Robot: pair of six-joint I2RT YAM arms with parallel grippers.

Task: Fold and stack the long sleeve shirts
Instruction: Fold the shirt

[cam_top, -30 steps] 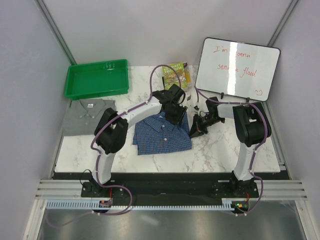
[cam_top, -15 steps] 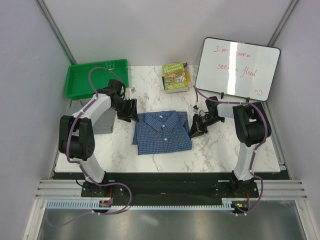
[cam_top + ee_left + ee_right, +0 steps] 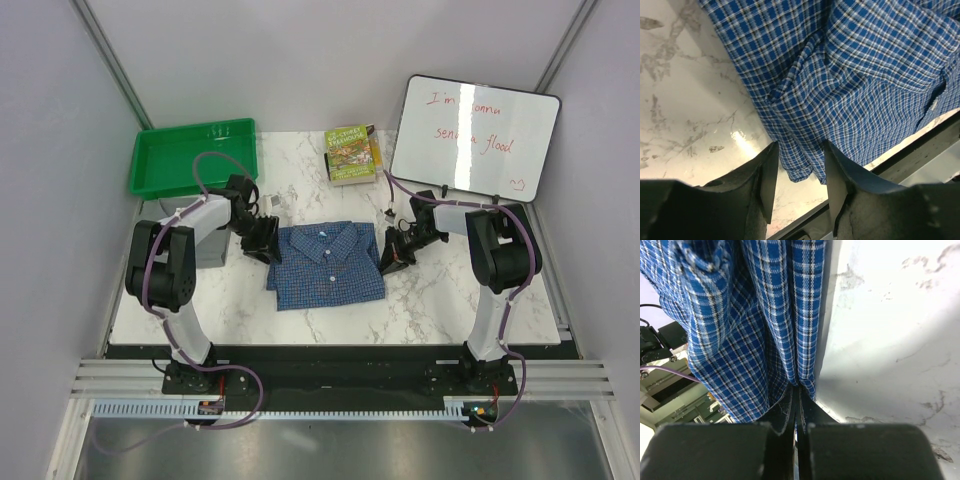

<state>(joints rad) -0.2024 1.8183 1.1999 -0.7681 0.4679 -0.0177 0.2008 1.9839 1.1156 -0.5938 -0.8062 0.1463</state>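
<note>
At centre of surface [image 3: 440, 300]: blue shirt [image 3: 327, 265], folded. At its 9 o'clock: grey shirt [image 3: 210, 252], partly under left arm. At 10 o'clock: green tray [image 3: 195, 183]; both shirts lie outside it, on surface. At blue shirt's 9 o'clock edge: left end effector [image 3: 262, 238], fingers spread, cloth corner between them. At 3 o'clock edge: right end effector [image 3: 390, 262], pressed together, pinching blue shirt fold.

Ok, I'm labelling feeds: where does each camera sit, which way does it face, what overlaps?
Top external: above and behind, facing down at the table; left arm and right arm show.
Left wrist: looks past the open left gripper at the blue shirt's edge.
Right wrist: looks along the right gripper, shut on that shirt.
All three share the shirt.
</note>
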